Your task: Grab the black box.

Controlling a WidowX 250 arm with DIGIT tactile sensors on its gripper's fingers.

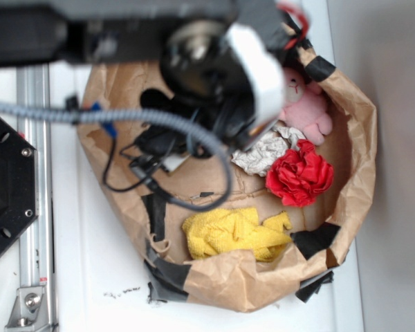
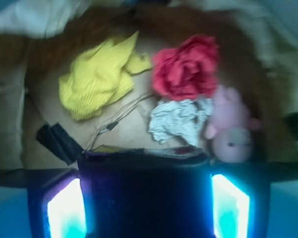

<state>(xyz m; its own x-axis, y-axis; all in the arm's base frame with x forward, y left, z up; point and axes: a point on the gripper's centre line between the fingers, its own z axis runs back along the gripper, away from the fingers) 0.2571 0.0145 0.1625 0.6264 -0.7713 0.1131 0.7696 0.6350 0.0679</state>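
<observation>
In the overhead view, going left to right: a black plate with screws (image 1: 7, 187) sits at the far left on the white table (image 1: 97, 277), beside a metal rail (image 1: 33, 207). Then comes the brown paper bag (image 1: 360, 159), rolled open like a bowl. Inside it lie a yellow cloth (image 1: 232, 232), a crumpled grey paper (image 1: 263, 153), a red fabric flower (image 1: 301, 174) and a pink bunny (image 1: 308, 111) at the far edge. The robot arm (image 1: 194, 48) covers the bag's upper left part, with its cable (image 1: 159, 124) looping over the bottom.

The wrist view shows the same 4 things: yellow cloth (image 2: 97, 79), red flower (image 2: 186, 67), grey paper (image 2: 179, 119), pink bunny (image 2: 233, 131). Across the bottom, the black box (image 2: 144, 193) fills the space between the 2 lit fingers (image 2: 64, 210) of the gripper (image 2: 146, 208), which appear clamped on its sides, holding it above the bag floor.

Judging from this, the grab looks done or nearly so: the box is between the fingers and seems off the floor. What may be left is only lifting it clear of the bag, though how firm the hold is cannot be told.
</observation>
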